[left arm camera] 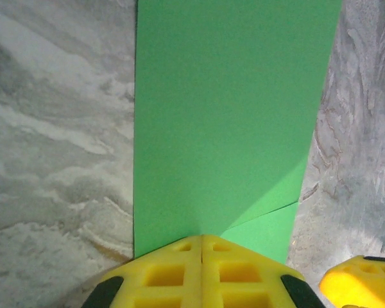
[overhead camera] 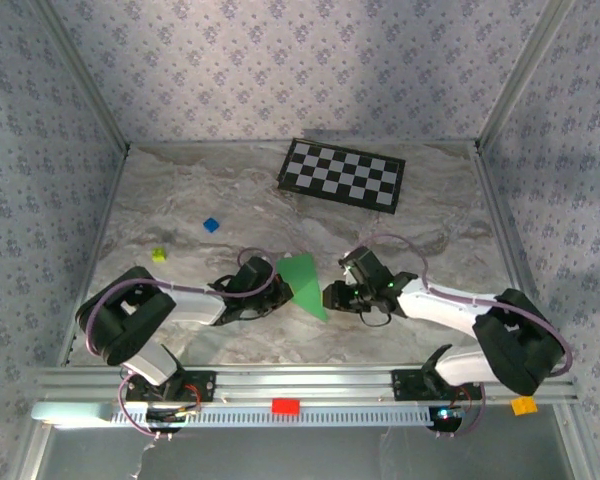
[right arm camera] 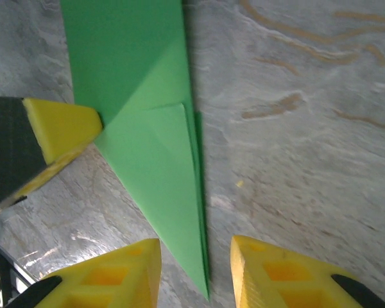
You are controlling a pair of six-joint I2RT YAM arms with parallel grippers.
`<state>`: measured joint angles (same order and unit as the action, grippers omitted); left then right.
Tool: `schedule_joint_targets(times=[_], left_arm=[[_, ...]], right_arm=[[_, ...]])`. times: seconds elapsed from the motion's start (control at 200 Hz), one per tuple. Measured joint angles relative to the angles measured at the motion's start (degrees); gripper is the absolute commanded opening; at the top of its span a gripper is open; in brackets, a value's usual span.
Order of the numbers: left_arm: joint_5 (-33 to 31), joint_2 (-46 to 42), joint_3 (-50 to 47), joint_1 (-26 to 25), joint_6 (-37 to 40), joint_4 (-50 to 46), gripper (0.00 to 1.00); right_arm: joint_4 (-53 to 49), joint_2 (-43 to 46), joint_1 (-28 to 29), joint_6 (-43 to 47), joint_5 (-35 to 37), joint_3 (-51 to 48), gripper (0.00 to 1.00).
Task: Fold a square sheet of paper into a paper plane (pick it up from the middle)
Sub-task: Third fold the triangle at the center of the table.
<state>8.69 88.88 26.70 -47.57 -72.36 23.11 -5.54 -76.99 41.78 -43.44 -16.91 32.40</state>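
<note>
The bright green paper lies on the marble table as a slim, pointed paper plane (overhead camera: 302,282) with folded flaps, between the two arms. My left gripper (overhead camera: 273,280) is shut on its left edge, about midway along; in the left wrist view the green paper (left arm camera: 224,115) comes out from between the closed yellow jaws of that gripper (left arm camera: 201,239). My right gripper (overhead camera: 330,297) stands open at the pointed end. In the right wrist view the plane's tip (right arm camera: 196,256) lies between the right gripper's (right arm camera: 196,247) spread fingers, touching neither. The left gripper's fingers (right arm camera: 61,128) show there at the plane's left edge.
A black-and-white checkerboard (overhead camera: 342,173) lies at the back of the table. A tiny blue block (overhead camera: 211,225) and a yellow-green block (overhead camera: 159,254) sit to the left. Patterned walls close in three sides. A metal rail (overhead camera: 300,385) runs along the near edge.
</note>
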Motion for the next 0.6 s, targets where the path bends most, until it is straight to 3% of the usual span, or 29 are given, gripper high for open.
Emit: schedule_joint_targets(times=[0.195, 0.6], left_arm=[[-0.59, -1.14, -0.02, -0.17, 0.31, -2.01, 0.04], [-1.05, -6.40, 1.05, -0.17, 4.81, -9.16, 0.28]], right_arm=[[0.22, -5.31, 0.24, 1.01, -0.46, 3.52, 0.35], [0.20, -9.22, 0.24, 2.32, -0.52, 5.99, 0.33]])
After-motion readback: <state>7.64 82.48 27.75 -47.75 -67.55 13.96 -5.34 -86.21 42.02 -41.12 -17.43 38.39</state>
